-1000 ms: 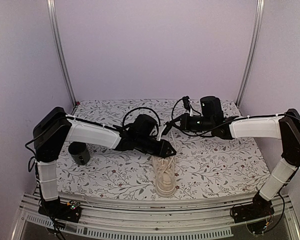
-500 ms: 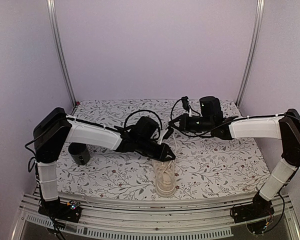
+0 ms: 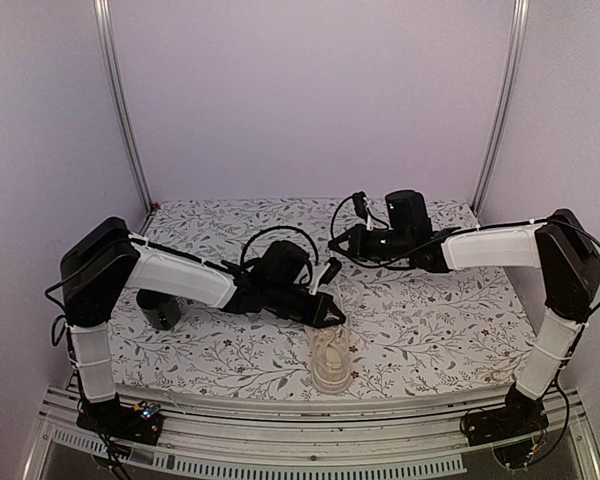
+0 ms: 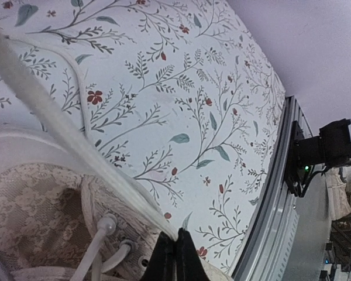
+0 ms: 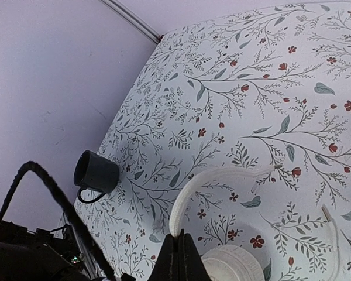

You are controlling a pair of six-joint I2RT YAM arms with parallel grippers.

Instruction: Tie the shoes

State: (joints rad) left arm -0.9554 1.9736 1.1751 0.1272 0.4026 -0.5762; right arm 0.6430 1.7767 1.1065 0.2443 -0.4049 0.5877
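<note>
A cream sneaker (image 3: 330,362) made of soft cloth lies near the front edge of the table with the flowery cloth (image 3: 450,320), about in the middle between the two arms. It lies the long way, with one end pointing at the front edge. The left claw (image 3: 332,318) is right over the far end of the sneaker. From the left wrist, its two black fingers (image 4: 164,257) are pressed tight together on a thick pale lace (image 4: 64,129). That lace runs in a straight line up and away across the view. Two more lace ends go into holes in the shoe just beside the fingers. The right claw (image 3: 335,244) is further back on the table, apart from the sneaker. From the right wrist, its fingers (image 5: 187,257) are also squeezed tight, on another pale lace (image 5: 187,202) that bends up and over to the right. A small dark round cup with a handle (image 5: 96,172) stands well off to the left, partly hidden behind the left arm in the top view.
</note>
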